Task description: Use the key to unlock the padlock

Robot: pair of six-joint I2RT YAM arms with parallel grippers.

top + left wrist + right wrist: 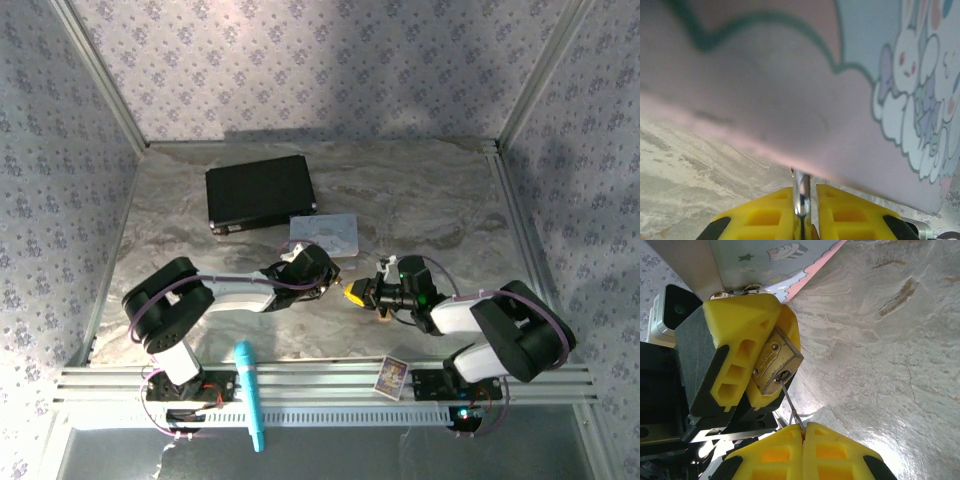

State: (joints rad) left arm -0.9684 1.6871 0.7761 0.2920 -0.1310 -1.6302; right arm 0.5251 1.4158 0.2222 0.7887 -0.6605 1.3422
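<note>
Left gripper (804, 197) clamping padlock (776, 365), jaws nearly closed; right gripper (804, 432) pinching key (790, 402), jaws fully closed, key tip meeting keyhole (784, 376).

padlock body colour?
Brass-yellow padlock, dull metallic; clearest in the right wrist view.

The left arm (238, 293) and right arm (455, 315) are white links between bulky black joints; purple cables (235, 277) loop around them; a green light (422, 297) glows at the right wrist; the left gripper (807, 195) and right gripper (803, 427) have blocky yellow fingers (740, 315) with square pockets.
</note>
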